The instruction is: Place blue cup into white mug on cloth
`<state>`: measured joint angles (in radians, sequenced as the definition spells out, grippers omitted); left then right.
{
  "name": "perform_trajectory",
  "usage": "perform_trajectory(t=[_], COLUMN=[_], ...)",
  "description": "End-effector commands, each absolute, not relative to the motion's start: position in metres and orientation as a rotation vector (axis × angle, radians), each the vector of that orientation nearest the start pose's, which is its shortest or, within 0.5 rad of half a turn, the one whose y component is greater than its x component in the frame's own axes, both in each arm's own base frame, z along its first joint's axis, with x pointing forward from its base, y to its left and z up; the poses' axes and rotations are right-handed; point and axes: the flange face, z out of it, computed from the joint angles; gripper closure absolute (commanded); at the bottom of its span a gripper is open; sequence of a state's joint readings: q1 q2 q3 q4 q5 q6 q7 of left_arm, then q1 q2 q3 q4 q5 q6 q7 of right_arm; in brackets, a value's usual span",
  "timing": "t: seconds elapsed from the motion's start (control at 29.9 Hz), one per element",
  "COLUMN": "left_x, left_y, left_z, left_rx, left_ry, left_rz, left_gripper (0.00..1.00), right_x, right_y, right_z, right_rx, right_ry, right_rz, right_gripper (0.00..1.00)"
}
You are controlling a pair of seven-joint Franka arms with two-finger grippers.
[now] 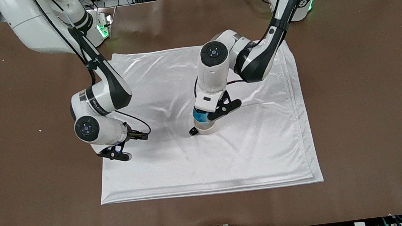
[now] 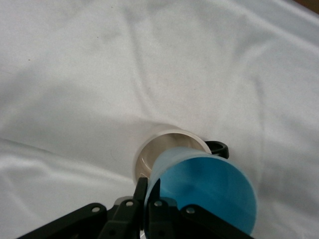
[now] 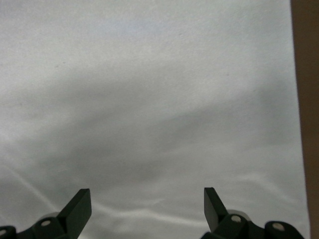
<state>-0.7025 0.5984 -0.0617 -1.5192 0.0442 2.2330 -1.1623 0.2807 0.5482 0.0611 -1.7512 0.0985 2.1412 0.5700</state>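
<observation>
Right gripper: fingers spread wide, holding nothing, low over the cloth near its edge toward the right arm's end of the table.

White mug: upright on the cloth, about the middle, black handle showing.

Blue cup: upright, its lower part inside the white mug, its rim well above the mug's rim.

Left gripper: directly over the white mug, fingers clamped on the blue cup's rim wall.

Table: brown, bearing the cloth.
</observation>
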Motion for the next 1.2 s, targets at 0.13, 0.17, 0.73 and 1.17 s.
perform_trajectory(t=[0.13,0.17,0.73,1.17], left_x=[0.530,0.530,0.534,0.535], left_y=[-0.497,-0.498,-0.490,-0.421], left_z=[0.307,0.306,0.351,0.488], left_rx=[-3.175,-3.177,-3.152,-3.073], left_ry=[-0.639,-0.637,-0.515,-0.450], left_rz=[-0.119,-0.120,-0.303,-0.356], left_gripper=[1.00,1.00,0.00,0.00], right_x=[0.578,0.574,0.502,0.492], right_y=[0.156,0.151,0.071,0.034], right_z=[0.278,0.281,0.322,0.373], right_rx=[-3.080,-3.080,-3.091,-3.088], right_ry=[0.361,0.349,0.230,0.218], right_rz=[0.229,0.216,0.171,0.184], right_gripper=[0.00,0.00,0.00,0.00])
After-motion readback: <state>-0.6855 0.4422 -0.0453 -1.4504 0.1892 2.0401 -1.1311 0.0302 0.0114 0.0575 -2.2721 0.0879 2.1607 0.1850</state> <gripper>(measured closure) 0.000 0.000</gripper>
